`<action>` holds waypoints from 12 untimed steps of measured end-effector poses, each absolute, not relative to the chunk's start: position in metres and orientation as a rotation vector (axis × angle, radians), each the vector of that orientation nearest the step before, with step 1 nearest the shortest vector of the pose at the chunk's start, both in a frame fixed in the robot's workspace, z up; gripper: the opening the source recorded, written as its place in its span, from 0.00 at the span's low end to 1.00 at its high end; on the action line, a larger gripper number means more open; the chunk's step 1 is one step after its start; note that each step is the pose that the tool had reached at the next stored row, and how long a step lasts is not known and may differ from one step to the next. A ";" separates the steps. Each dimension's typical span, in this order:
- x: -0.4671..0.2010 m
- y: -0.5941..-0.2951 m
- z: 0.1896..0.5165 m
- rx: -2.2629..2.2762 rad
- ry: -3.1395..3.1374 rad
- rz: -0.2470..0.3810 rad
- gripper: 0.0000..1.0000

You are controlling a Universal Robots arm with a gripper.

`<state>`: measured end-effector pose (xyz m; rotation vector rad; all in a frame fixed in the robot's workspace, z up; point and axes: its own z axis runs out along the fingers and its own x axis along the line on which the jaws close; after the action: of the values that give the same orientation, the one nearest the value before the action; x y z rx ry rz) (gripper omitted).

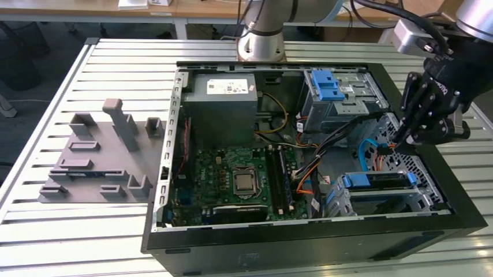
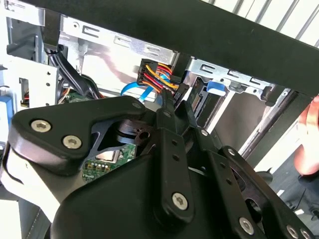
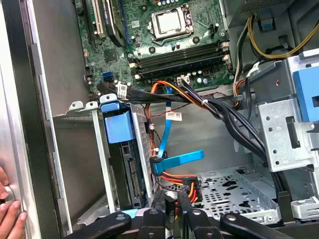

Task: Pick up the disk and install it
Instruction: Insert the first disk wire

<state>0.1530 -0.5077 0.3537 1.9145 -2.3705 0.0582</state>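
Disk seated in the bay, tool beside the cables

We see the disk (image 1: 375, 180) with its blue bracket lying in the metal bay (image 1: 419, 199) at the case's (image 1: 308, 242) near corner. Our tool (image 1: 402, 142) hangs just inside the case's rim on the exterior view's right, fingers pressed nearly together at a coloured power plug (image 3: 191, 190); whether they pinch it we cannot tell. A hand (image 3: 10, 214) rests on the case edge.

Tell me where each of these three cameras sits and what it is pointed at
Exterior view: off the arm, above the table, looking down into the open computer case; gripper at the exterior view's right.
First wrist view: on the arm, looking into the case at the disk; gripper.
Second wrist view: on the arm, looking along the gripper.
Both wrist views share the coloured cable plug.
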 end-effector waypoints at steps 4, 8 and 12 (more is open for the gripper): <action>0.153 -0.508 0.353 1.912 -2.369 0.062 0.23; 0.153 -0.508 0.353 1.957 -2.334 0.065 0.16; 0.151 -0.508 0.353 1.994 -2.303 0.070 0.16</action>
<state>0.1510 -0.5082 0.3533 1.9939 -2.3033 0.0695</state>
